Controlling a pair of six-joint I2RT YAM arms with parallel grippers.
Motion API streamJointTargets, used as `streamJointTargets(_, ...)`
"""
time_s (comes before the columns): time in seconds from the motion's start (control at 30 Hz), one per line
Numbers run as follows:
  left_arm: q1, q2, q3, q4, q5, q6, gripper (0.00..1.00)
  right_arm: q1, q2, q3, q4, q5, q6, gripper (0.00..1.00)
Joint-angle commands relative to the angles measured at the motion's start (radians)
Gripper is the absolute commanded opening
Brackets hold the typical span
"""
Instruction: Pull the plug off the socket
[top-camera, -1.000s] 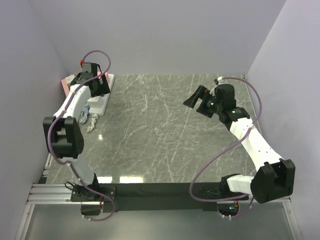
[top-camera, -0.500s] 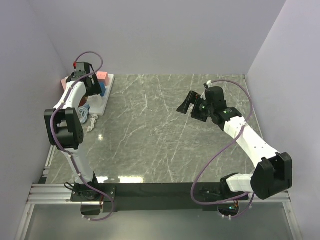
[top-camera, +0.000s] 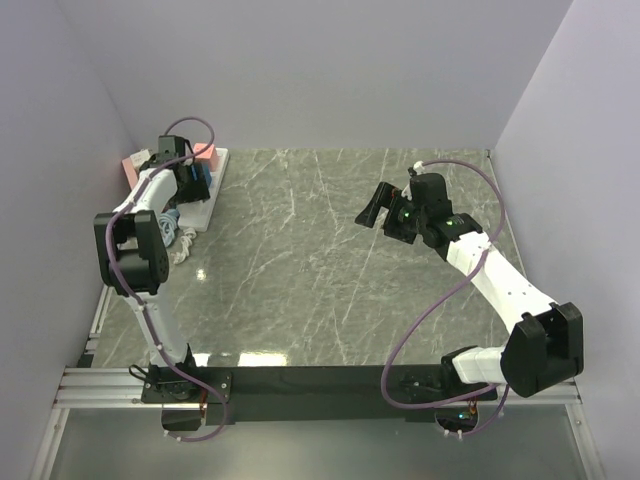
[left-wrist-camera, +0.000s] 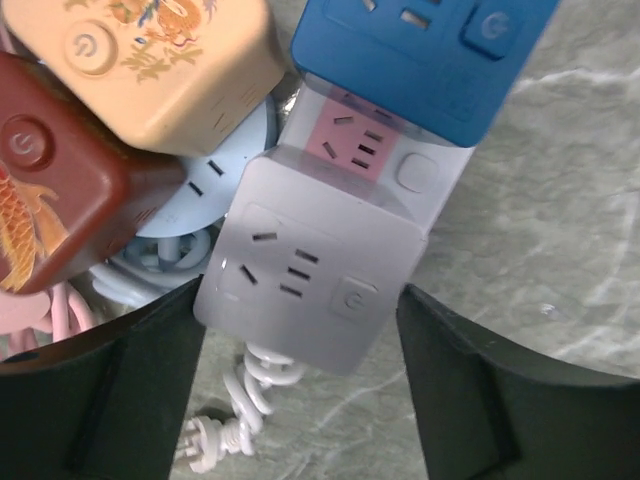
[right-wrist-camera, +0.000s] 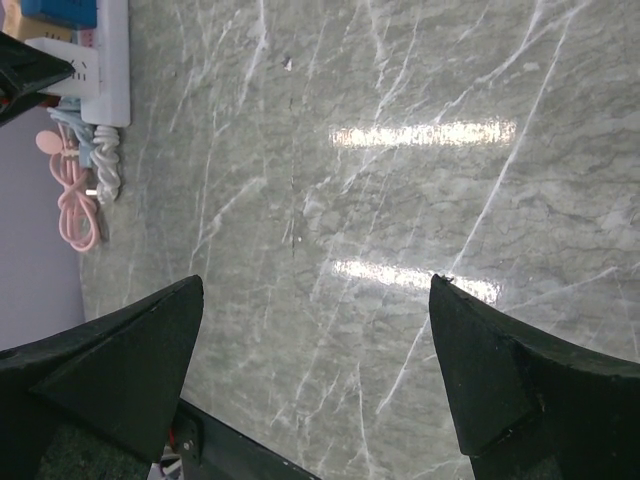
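The socket is a long white power strip (left-wrist-camera: 430, 175) with a pink outlet panel (left-wrist-camera: 350, 140) showing. A blue cube plug (left-wrist-camera: 420, 50) and a pale grey-white cube plug (left-wrist-camera: 310, 270) sit on it. My left gripper (left-wrist-camera: 300, 400) is open, with its fingers on either side of the grey-white cube's near end. The strip's bundled white cord (left-wrist-camera: 245, 395) lies between the fingers. In the top view the left gripper (top-camera: 190, 178) hovers over the strip (top-camera: 208, 205) at the far left. My right gripper (top-camera: 378, 205) is open and empty over the table's middle right.
A cream cube (left-wrist-camera: 150, 60) and a red-brown cube (left-wrist-camera: 60, 190) lie left of the strip over a light blue round socket (left-wrist-camera: 215, 190). A pink cord (right-wrist-camera: 75, 200) lies by the left wall. A pink block (top-camera: 205, 152) sits at the strip's far end.
My left gripper swung left, then came back and lowered over the strip's near end. My right gripper moved left and slightly nearer, then held still.
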Motion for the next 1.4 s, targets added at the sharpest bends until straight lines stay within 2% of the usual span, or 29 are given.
streamJointTargets(0.0, 0.001, 0.035, 0.034, 0.028, 0.064, 0.006, 0.79, 0.005, -0.017, 0.029, 0.011, 0.031, -0.016, 1.00)
streamJointTargets(0.13, -0.022, 0.046, 0.053, 0.033, 0.113, -0.004, 0.67, 0.007, -0.011, 0.025, 0.017, 0.036, -0.022, 1.00)
streamJointTargets(0.33, -0.166, 0.008, 0.010, 0.028, 0.078, -0.015, 0.49, 0.005, -0.001, 0.029, 0.017, 0.041, -0.042, 0.94)
streamJointTargets(0.5, -0.245, -0.078, -0.097, 0.022, 0.078, -0.084, 0.33, 0.007, 0.008, 0.037, -0.012, 0.059, -0.057, 0.93)
streamJointTargets(0.6, -0.301, -0.149, -0.162, 0.016, 0.073, -0.156, 0.25, 0.007, 0.011, 0.033, -0.026, 0.084, -0.061, 0.93)
streamJointTargets(0.67, -0.344, -0.202, -0.228, 0.034, 0.117, -0.240, 0.18, 0.005, 0.019, 0.034, -0.043, 0.114, -0.057, 0.93)
streamJointTargets(0.9, -0.574, -0.292, -0.375, 0.137, 0.128, -0.489, 0.19, 0.007, 0.112, 0.121, -0.129, 0.171, -0.047, 0.93)
streamJointTargets(1.0, -0.683, -0.259, -0.366, 0.165, 0.122, -0.579, 0.23, 0.007, 0.149, 0.157, -0.149, 0.183, -0.051, 0.93)
streamJointTargets(1.1, -0.760, -0.236, -0.348, 0.186, 0.114, -0.649, 0.38, 0.015, 0.183, 0.200, -0.173, 0.200, -0.064, 0.93)
streamJointTargets(1.13, -0.780, -0.224, -0.343, 0.194, 0.121, -0.676, 0.46, 0.015, 0.198, 0.212, -0.181, 0.208, -0.067, 0.93)
streamJointTargets(1.23, -0.805, -0.224, -0.331, 0.198, 0.105, -0.701, 0.59, 0.016, 0.226, 0.252, -0.210, 0.214, -0.080, 0.94)
streamJointTargets(1.27, -0.811, -0.229, -0.329, 0.206, 0.098, -0.701, 0.70, 0.018, 0.230, 0.261, -0.221, 0.220, -0.085, 0.95)
streamJointTargets(1.37, -0.828, -0.285, -0.345, 0.232, 0.053, -0.716, 0.90, 0.018, 0.253, 0.298, -0.242, 0.237, -0.094, 0.96)
